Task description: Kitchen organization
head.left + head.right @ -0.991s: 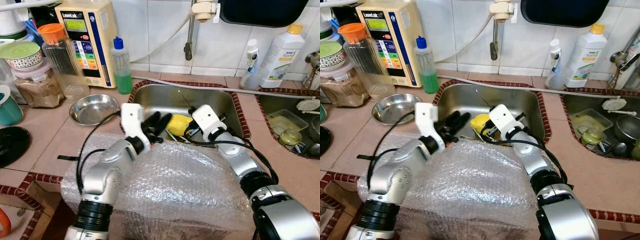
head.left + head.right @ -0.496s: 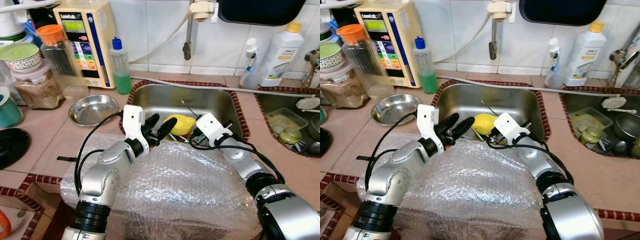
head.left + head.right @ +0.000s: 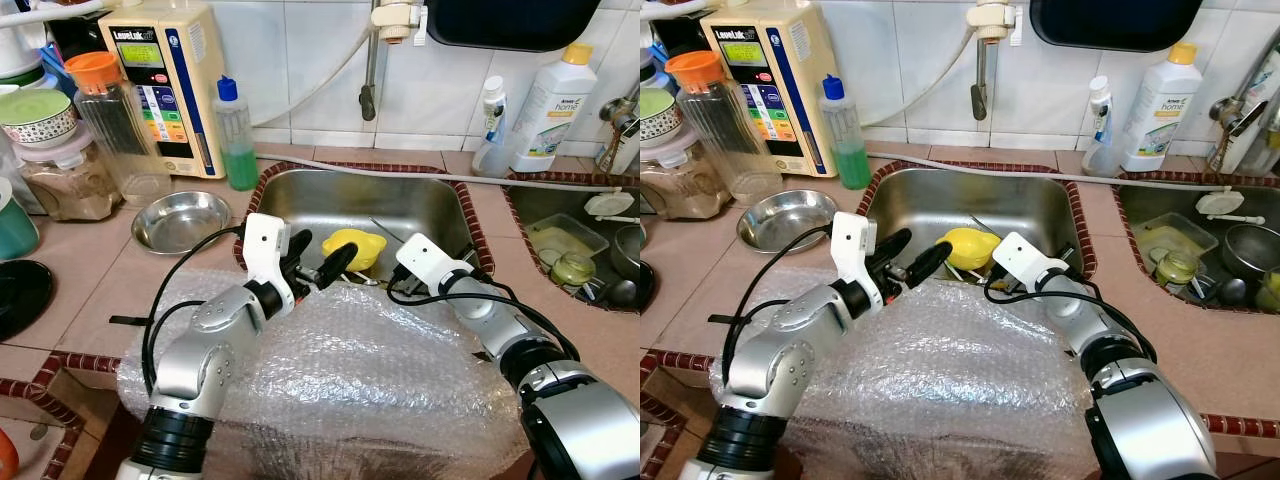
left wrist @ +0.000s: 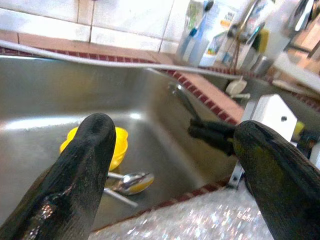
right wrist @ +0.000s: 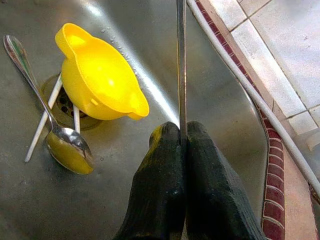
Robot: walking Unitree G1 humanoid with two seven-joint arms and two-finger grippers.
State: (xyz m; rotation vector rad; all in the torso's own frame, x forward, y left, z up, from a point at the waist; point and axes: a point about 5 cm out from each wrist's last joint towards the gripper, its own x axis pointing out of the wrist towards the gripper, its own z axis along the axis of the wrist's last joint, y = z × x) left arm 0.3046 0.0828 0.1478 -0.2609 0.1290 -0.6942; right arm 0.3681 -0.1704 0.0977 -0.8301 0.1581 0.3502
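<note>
Over the sink (image 3: 300, 190), the right gripper (image 5: 182, 142) pinches a thin metal rod (image 5: 180, 65) nearly level, seemingly to lower it beside the yellow cup (image 5: 97, 82) and spoon (image 5: 55, 135) on the sink's bottom, while the left gripper (image 3: 318, 262) waits spread apart at the sink's near rim.

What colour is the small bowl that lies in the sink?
The bowl is bright yellow, best seen in the right wrist view.

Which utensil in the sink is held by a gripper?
The thin metal rod, pinched by the right gripper; the spoon lies loose on the sink floor.
</note>
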